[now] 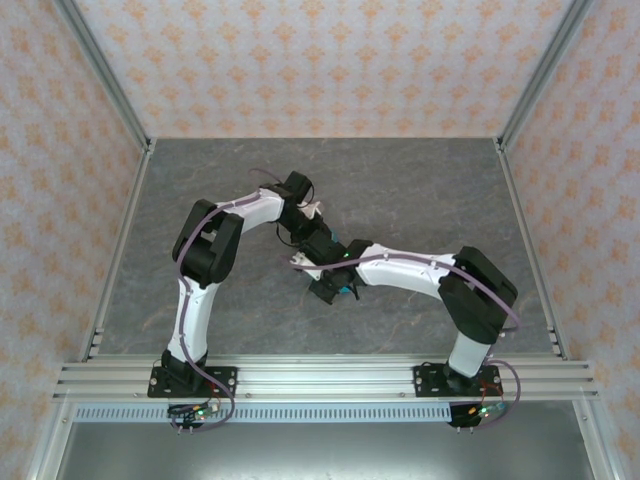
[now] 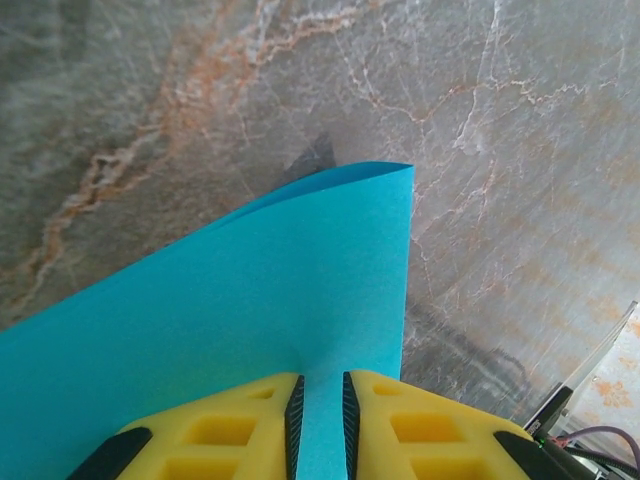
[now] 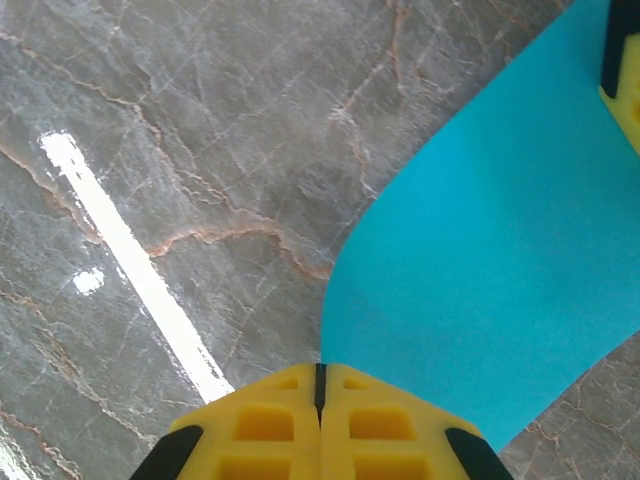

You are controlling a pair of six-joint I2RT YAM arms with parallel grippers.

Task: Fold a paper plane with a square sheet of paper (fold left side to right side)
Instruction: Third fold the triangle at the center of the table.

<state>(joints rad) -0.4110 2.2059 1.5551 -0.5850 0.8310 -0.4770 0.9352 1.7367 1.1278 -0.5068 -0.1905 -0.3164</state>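
Note:
The square sheet of paper (image 2: pixel 250 290) is bright cyan-blue and folded over, and it curves up off the marble table with one far corner lifted. My left gripper (image 2: pixel 320 385) has its yellow fingers over the sheet's near part. The jaws stand a narrow gap apart, and paper shows in that gap. My right gripper (image 3: pixel 321 372) is shut, its jaws pressed together on the edge of the paper (image 3: pixel 480 260), which bows away to the right. One of the left gripper's fingers (image 3: pixel 622 60) shows at the sheet's far end. From above, both grippers (image 1: pixel 333 250) (image 1: pixel 322 290) meet at the table's middle, over the paper (image 1: pixel 346 291).
The grey marble table (image 1: pixel 420 200) lies open all round the arms. Patterned walls and aluminium posts (image 1: pixel 110 90) close it in on three sides. A metal rail (image 1: pixel 320 380) with the arm bases runs along the near edge.

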